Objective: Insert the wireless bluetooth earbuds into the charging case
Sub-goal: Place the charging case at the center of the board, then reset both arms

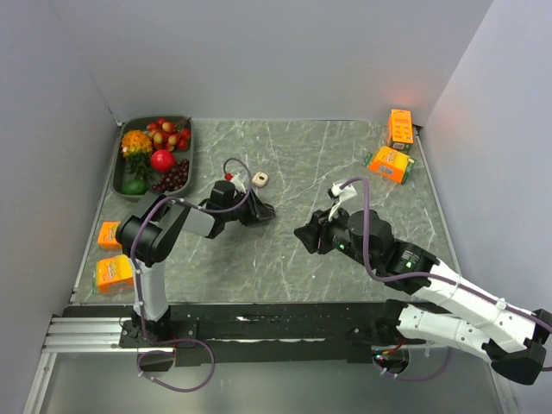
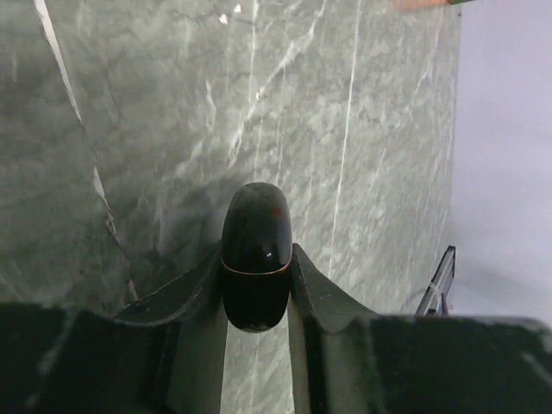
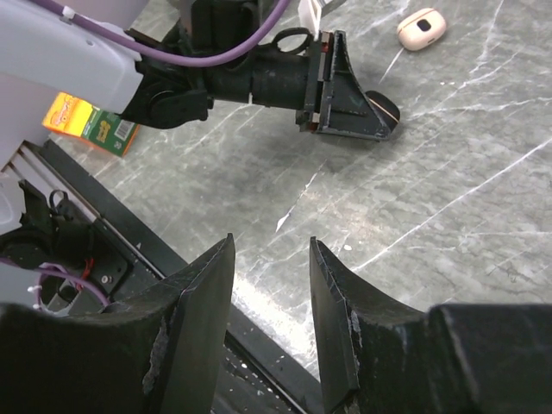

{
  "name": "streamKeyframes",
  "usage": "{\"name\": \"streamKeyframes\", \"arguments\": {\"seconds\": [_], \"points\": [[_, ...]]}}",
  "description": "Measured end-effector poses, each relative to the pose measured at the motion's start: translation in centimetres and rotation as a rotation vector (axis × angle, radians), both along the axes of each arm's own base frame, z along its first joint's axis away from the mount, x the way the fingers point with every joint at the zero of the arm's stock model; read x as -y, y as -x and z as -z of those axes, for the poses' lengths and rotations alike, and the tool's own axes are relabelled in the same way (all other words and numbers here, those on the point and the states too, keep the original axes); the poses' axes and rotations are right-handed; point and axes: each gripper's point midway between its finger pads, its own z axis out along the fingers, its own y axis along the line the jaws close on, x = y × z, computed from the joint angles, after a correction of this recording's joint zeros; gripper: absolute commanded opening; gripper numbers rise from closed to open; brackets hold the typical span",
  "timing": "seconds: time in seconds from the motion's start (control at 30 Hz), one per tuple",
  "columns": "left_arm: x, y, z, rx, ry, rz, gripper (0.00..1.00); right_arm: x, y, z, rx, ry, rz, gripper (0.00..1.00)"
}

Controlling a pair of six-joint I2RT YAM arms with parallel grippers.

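The left gripper is clamped on a glossy black case. Its long axis runs out along the fingers, the rounded end pokes past the tips, and the gold seam lies crosswise between the pads; the lid looks closed. A pale pod lies on the table just beyond. The right gripper has its jaws apart with nothing between them and faces the case, which lies near, to its left and slightly farther out. The earbuds may be too small to make out; I cannot place them.
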Motion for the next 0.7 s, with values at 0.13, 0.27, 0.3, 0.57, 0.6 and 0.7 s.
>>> {"name": "streamKeyframes", "arguments": {"seconds": [0.13,0.27,0.3,0.57,0.6,0.7], "points": [[0.2,-0.7,0.0,-0.008,-0.022,0.007,0.96,0.2,-0.1,-0.3,0.007,-0.007,0.005,0.48],[1.0,-2.4,-2.8,0.063,-0.006,0.004,0.96,0.3,-0.3,-0.3,0.007,-0.009,0.01,0.49],[0.8,-2.3,-2.3,0.055,-0.023,-0.001,0.96,0.4,-0.3,-0.2,0.006,-0.008,0.01,0.49],[-2.6,0.8,-2.0,-0.001,-0.129,-0.074,0.96,0.6,-0.2,-0.6,0.014,-0.021,0.011,0.49],[-3.2,1.6,-2.0,-0.008,-0.147,-0.082,0.96,0.7,-0.2,-0.7,0.016,-0.024,0.011,0.49],[-5.0,4.1,-2.7,-0.012,-0.207,-0.113,0.96,0.9,-0.1,-1.1,0.026,-0.035,0.014,0.49]]}}
